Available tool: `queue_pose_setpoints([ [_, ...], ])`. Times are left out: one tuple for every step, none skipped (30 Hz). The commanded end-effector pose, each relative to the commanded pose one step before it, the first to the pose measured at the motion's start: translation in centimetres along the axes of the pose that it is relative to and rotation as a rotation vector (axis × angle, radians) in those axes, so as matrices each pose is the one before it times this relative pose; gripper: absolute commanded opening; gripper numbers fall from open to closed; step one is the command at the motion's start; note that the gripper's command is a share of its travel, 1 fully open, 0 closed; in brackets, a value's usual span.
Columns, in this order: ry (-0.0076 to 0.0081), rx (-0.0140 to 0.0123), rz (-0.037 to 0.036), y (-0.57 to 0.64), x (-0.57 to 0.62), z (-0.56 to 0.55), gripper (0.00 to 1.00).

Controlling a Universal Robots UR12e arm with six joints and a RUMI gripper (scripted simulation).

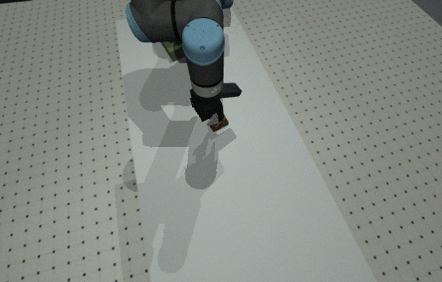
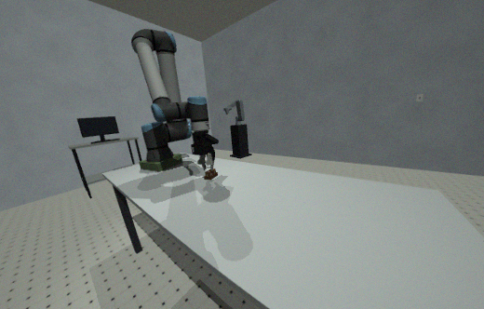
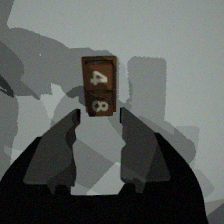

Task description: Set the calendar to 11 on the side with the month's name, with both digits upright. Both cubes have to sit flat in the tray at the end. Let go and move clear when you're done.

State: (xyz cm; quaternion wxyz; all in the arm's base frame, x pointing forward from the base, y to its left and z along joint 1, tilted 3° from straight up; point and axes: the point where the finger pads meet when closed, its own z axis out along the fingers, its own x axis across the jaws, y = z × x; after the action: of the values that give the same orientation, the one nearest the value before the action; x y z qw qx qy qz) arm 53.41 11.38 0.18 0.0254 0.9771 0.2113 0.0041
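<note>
The brown calendar tray [image 3: 99, 86] lies on the white table top with two cubes in it. In the wrist view the far cube shows a 4 [image 3: 97, 77] and the near cube shows an 8 [image 3: 99, 105], both on their top faces. My gripper [image 3: 100, 109] points down over the near cube, and its fingertips stand a little apart on either side of that cube with small gaps. I hold nothing. In the top view the gripper [image 1: 213, 116] hangs just over the calendar [image 1: 219, 124]. The calendar also shows in the exterior view [image 2: 210, 174]. The side with the month's name is not visible.
The arm's green base [image 2: 160, 164] stands at the far end of the long table. A desk with a monitor [image 2: 99, 127] and a small second robot on a black pedestal [image 2: 238, 135] stand on the floor beyond the table.
</note>
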Motion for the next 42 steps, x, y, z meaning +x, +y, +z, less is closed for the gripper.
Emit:
queue_pose_setpoints([
  [0.00115, -0.00057, 0.00003, 0.029, 0.055, 0.18, 0.28],
  [0.0, 0.0, 0.0, 0.0, 0.0, 0.13, 0.28],
  [0.0, 0.0, 0.0, 0.0, 0.0, 0.144, 0.28],
  [0.0, 0.0, 0.0, 0.0, 0.0, 0.155, 0.28],
  [0.0, 0.0, 0.0, 0.0, 0.0, 0.162, 0.28],
  [0.0, 0.0, 0.0, 0.0, 0.0, 0.168, 0.28],
  [0.0, 0.0, 0.0, 0.0, 0.0, 0.171, 0.28],
  [0.0, 0.0, 0.0, 0.0, 0.0, 0.169, 0.28],
  [0.0, 0.0, 0.0, 0.0, 0.0, 0.166, 0.28],
  [0.0, 0.0, 0.0, 0.0, 0.0, 0.16, 0.28],
  [0.0, 0.0, 0.0, 0.0, 0.0, 0.15, 0.28],
  [0.0, 0.0, 0.0, 0.0, 0.0, 0.139, 0.28],
  [0.0, 0.0, 0.0, 0.0, 0.0, 0.126, 0.28],
  [0.0, 0.0, 0.0, 0.0, 0.0, 0.11, 0.28],
  [0.0, 0.0, 0.0, 0.0, 0.0, 0.094, 0.28],
  [0.0, 0.0, 0.0, 0.0, 0.0, 0.0, 0.28],
  [0.0, 0.0, 0.0, 0.0, 0.0, 0.0, 0.28],
  [0.0, 0.0, 0.0, 0.0, 0.0, 0.077, 0.28],
  [0.0, 0.0, 0.0, 0.0, 0.0, 0.06, 0.28],
  [0.0, 0.0, 0.0, 0.0, 0.0, 0.043, 0.28],
  [0.0, 0.0, 0.0, 0.0, 0.0, 0.028, 0.28],
  [0.0, 0.0, 0.0, 0.0, 0.0, 0.016, 0.28],
  [0.0, 0.0, 0.0, 0.0, 0.0, 0.006, 0.28],
  [0.0, 0.0, 0.0, 0.0, 0.0, 0.001, 0.28],
  [0.0, 0.0, 0.0, 0.0, 0.0, 0.0, 0.28],
  [0.0, 0.0, 0.0, 0.0, 0.0, 0.0, 0.28],
  [0.0, 0.0, 0.0, 0.0, 0.0, 0.0, 0.28],
  [0.0, 0.0, 0.0, 0.0, 0.0, 0.0, 0.28],
  [0.0, 0.0, 0.0, 0.0, 0.0, 0.0, 0.28],
  [0.0, 0.0, 0.0, 0.0, 0.0, 0.0, 0.28],
  [0.0, 0.0, 0.0, 0.0, 0.0, 0.0, 0.28],
  [0.0, 0.0, 0.0, 0.0, 0.0, 0.0, 0.28],
  [0.0, 0.0, 0.0, 0.0, 0.0, 0.0, 0.28],
  [0.0, 0.0, 0.0, 0.0, 0.0, 0.0, 0.28],
  [0.0, 0.0, 0.0, 0.0, 0.0, 0.0, 0.28],
  [0.0, 0.0, 0.0, 0.0, 0.0, 0.0, 0.28],
  [0.0, 0.0, 0.0, 0.0, 0.0, 0.0, 0.28],
  [0.0, 0.0, 0.0, 0.0, 0.0, 0.0, 0.28],
  [0.0, 0.0, 0.0, 0.0, 0.0, 0.0, 0.28],
  [0.0, 0.0, 0.0, 0.0, 0.0, 0.0, 0.28],
  [0.0, 0.0, 0.0, 0.0, 0.0, 0.0, 0.28],
  [0.0, 0.0, 0.0, 0.0, 0.0, 0.0, 0.28],
])
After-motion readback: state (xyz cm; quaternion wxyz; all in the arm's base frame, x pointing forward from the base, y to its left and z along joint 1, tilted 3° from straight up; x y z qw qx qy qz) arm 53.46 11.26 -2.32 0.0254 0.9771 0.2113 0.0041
